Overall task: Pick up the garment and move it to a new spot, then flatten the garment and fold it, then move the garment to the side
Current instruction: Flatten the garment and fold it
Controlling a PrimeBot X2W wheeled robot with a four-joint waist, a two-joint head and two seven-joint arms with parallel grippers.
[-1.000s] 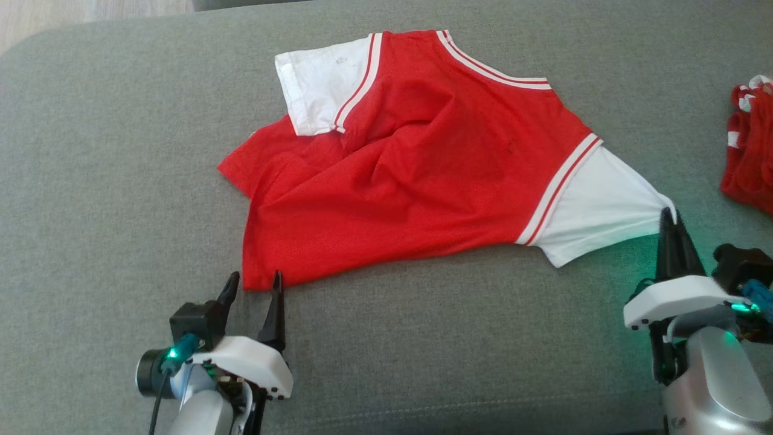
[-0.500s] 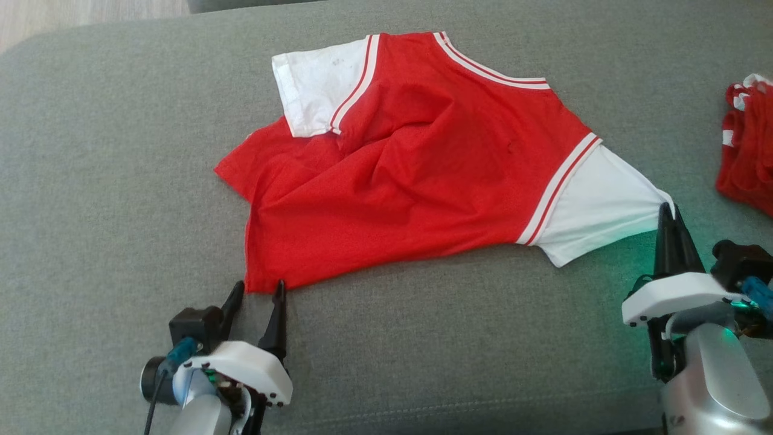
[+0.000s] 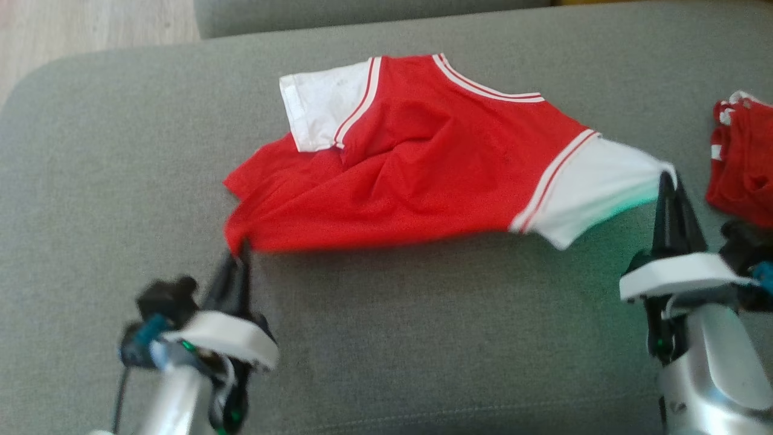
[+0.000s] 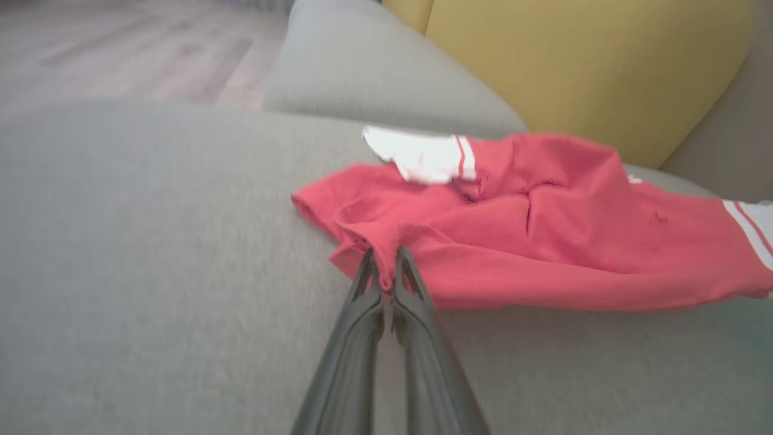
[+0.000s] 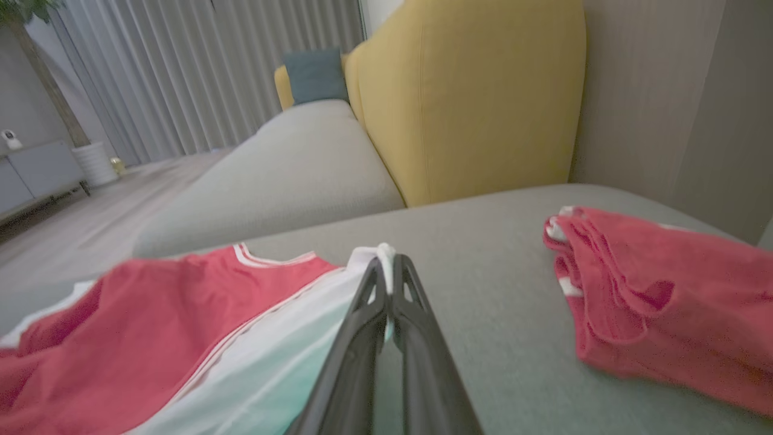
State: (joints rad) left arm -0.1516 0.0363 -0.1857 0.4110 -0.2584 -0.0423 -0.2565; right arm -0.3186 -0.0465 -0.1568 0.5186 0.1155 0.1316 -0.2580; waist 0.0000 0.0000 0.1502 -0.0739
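Two garments: spread shirt (image 3: pixel 423 175), bunched red garment (image 3: pixel 743 172). Two claws: left claw (image 3: pixel 239 255), right claw (image 3: pixel 668 182).

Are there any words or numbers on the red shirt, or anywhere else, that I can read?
No text can be read anywhere.
The side of the red and white shirt that I can see has only plain cloth and stripes, with no word or number.
The small dark speck on its red part is too small to make out.
The other red garment and the grey cushion show no writing.
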